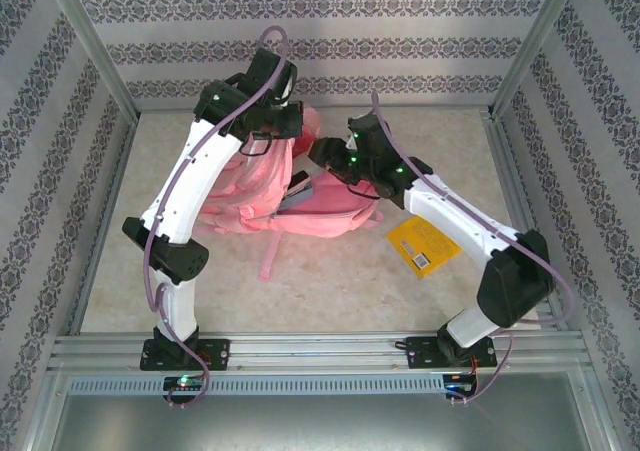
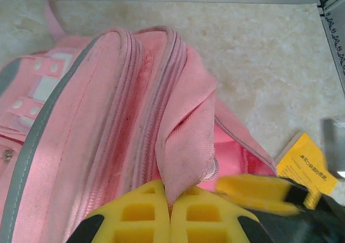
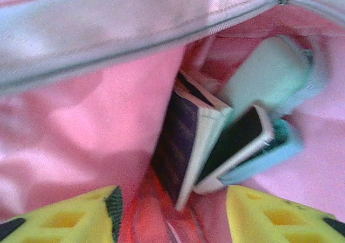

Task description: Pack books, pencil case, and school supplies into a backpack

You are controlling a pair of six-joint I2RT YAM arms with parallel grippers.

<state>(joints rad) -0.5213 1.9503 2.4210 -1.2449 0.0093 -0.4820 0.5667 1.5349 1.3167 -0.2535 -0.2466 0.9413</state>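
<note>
The pink backpack [image 1: 245,199] lies in the middle of the table with its mouth facing right. My left gripper [image 1: 284,121] [image 2: 171,213] is shut on a fold of the backpack's [image 2: 102,124] pink fabric at the opening and holds it up. My right gripper [image 1: 320,155] [image 3: 172,216] is open at the mouth, with nothing between its fingers. Inside the backpack [image 3: 75,140] stand a dark navy book [image 3: 180,140], a second dark book [image 3: 237,140] against a teal notebook [image 3: 277,152], and the mint-green pencil case [image 3: 264,73]. A yellow-orange book [image 1: 424,246] [image 2: 308,165] lies on the table.
The yellow-orange book sits right of the backpack, beside my right forearm. A pink strap [image 1: 270,253] trails toward the near edge. Metal frame rails [image 1: 500,131] and patterned walls enclose the table.
</note>
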